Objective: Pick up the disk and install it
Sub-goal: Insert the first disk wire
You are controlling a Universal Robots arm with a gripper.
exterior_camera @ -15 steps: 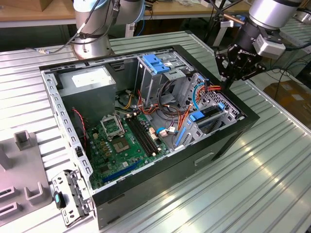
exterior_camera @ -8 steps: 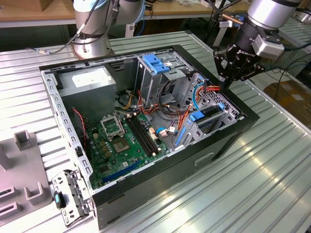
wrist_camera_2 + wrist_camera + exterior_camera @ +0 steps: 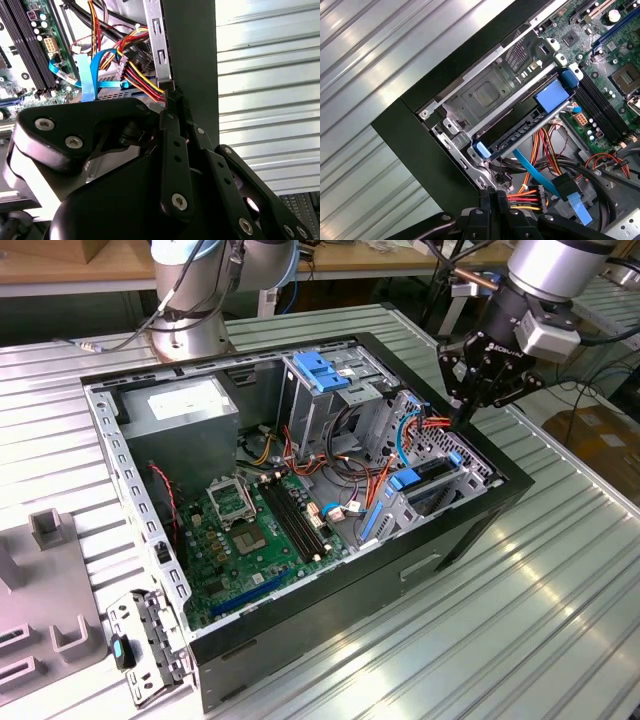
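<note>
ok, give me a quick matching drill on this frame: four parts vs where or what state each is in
1. disk
2. gripper
3. motherboard
4. latch plate

A. green, flat on the case floor
B. light blue, atop the tall metal cage
C. blue-tabbed, in the drive bay by the case wall
D. shut on some cables, above the case's edge on the exterior view's right

Pairs: 1-C, 2-D, 3-A, 4-B

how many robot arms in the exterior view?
2. One arm at the exterior view's upper right carries the gripper above the computer case. A second arm's base stands behind the case. Others may sit out of frame.
</note>
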